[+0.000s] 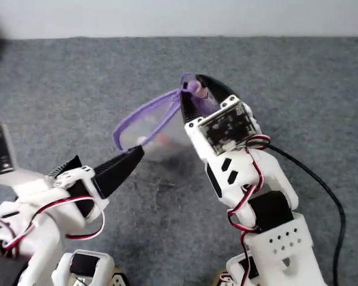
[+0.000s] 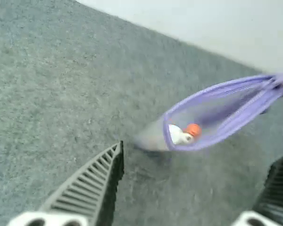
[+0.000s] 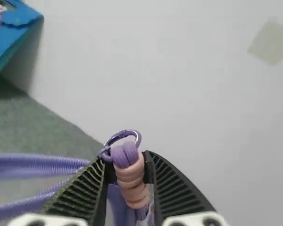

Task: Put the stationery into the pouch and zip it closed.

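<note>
high view: fixed overhead, looking down on the pouch (image 1: pixel 146 122) mid-frame | left wrist: low, close, staring into the pouch's open mouth | right wrist: tight on the pouch's zip end, facing the wall (image 3: pixel 203 70) | shared: the pouch, all three

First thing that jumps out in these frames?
The purple pouch, mouth gaping, is held up at one end by the right gripper, shut on its beaded zipper pull. White and orange stationery lies inside; the left gripper stands open by the other end.
</note>
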Available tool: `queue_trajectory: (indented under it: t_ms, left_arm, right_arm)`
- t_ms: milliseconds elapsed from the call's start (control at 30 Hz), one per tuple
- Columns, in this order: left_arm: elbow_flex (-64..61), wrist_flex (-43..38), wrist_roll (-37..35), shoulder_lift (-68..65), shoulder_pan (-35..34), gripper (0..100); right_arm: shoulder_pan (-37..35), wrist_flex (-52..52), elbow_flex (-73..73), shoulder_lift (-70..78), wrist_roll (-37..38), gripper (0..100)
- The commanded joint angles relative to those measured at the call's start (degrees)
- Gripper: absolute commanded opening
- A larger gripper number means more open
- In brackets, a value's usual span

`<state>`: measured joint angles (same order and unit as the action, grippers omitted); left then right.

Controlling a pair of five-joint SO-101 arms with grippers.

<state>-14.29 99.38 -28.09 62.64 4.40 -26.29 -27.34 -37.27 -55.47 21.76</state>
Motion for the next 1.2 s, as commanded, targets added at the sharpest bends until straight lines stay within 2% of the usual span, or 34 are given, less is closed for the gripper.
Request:
queue_trajectory:
  t_ms: [0, 200, 333, 533, 600, 700, 833, 1000, 1167]
  left_arm:
    - [-1.19, 1.14, 2.02, 0.09, 3.87, 37]
    - [-6.99, 0.97, 2.02, 0.09, 12.48, 23]
    - [-9.89, 0.97, 1.93, 0.09, 12.13, 19]
    - [-11.12, 0.70, 1.85, 0.09, 11.25, 19]
    - [-11.21, -1.58, 1.85, 0.09, 10.64, 19]
    - [-11.91, -5.80, 1.76, -0.44, 6.15, 19]
    - [-16.22, -15.82, 1.93, -0.44, 1.93, 19]
    - [-20.62, -26.11, 1.93, -0.53, 2.02, 19]
    - [-23.87, -32.88, 1.76, -0.53, 2.02, 19]
  right_arm:
    - [-4.00, -2.77, 5.89, -0.75, 3.96, 0.7]
    - [-6.81, -8.66, 9.41, -0.31, 4.75, 0.7]
    - [-6.81, -9.10, 9.41, -0.40, 6.24, 0.7]
    - [-6.73, -9.10, 9.41, -0.40, 6.68, 0.7]
    - [-6.81, -9.10, 9.41, -0.75, 6.68, 0.7]
    - [-6.90, -10.15, 10.73, -0.92, 6.68, 0.7]
    - [-8.31, -17.01, 14.86, -1.45, 6.68, 0.7]
    - [-12.00, -29.32, 20.31, -2.86, 6.59, 0.7]
    - [-12.70, -36.09, 22.24, -5.41, 6.77, 0.7]
